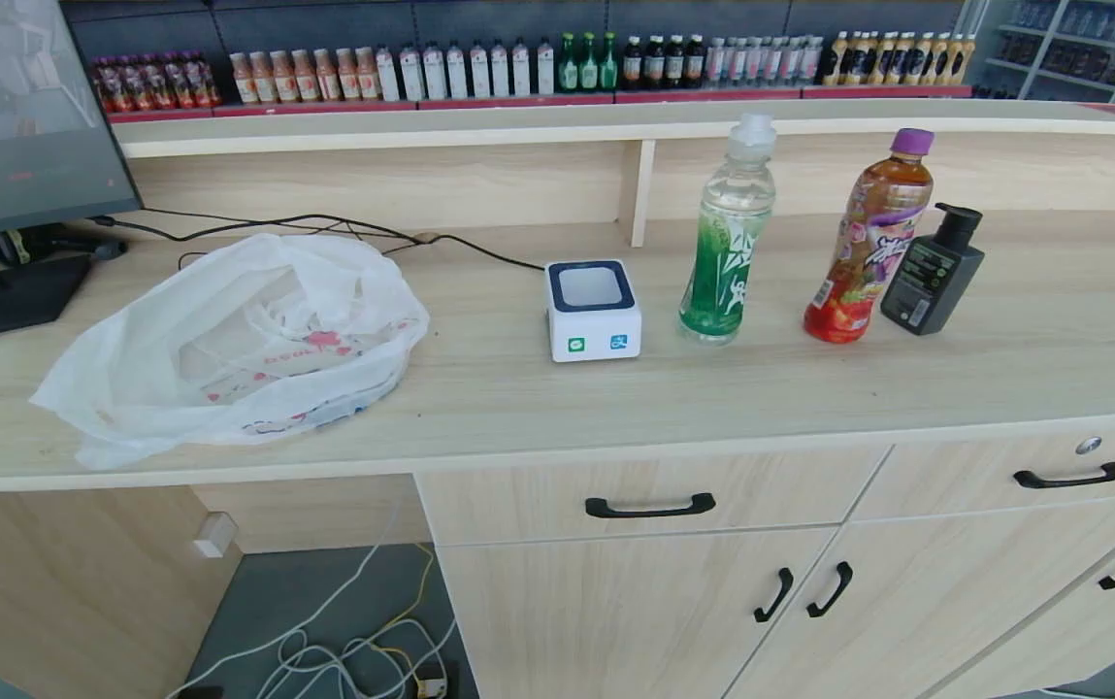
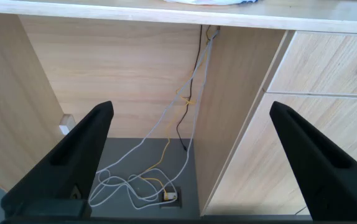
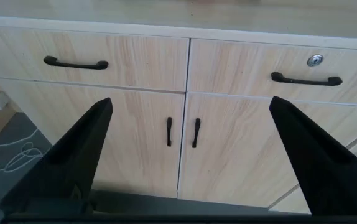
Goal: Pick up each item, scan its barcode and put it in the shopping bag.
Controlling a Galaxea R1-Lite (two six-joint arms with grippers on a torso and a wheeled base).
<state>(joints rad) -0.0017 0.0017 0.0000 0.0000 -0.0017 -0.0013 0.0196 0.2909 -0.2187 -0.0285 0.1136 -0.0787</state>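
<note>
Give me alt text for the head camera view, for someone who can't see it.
A light wood shop counter holds, from left to right, an open white shopping bag, a white box scanner, a green-labelled clear bottle, a purple-capped drink bottle and a black pump bottle. Drawers sit below; stocked drink shelves run behind.

A strip of counter (image 1: 489, 388) parts shopping bag (image 1: 237, 340) from scanner (image 1: 593, 309); green bottle (image 1: 727, 252) stands near its right

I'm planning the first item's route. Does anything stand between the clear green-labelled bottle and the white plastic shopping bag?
Only the white box scanner with a dark blue rim stands on the wooden counter between the clear green-labelled bottle and the white plastic shopping bag, apart from both. A thin black cable lies behind.
</note>
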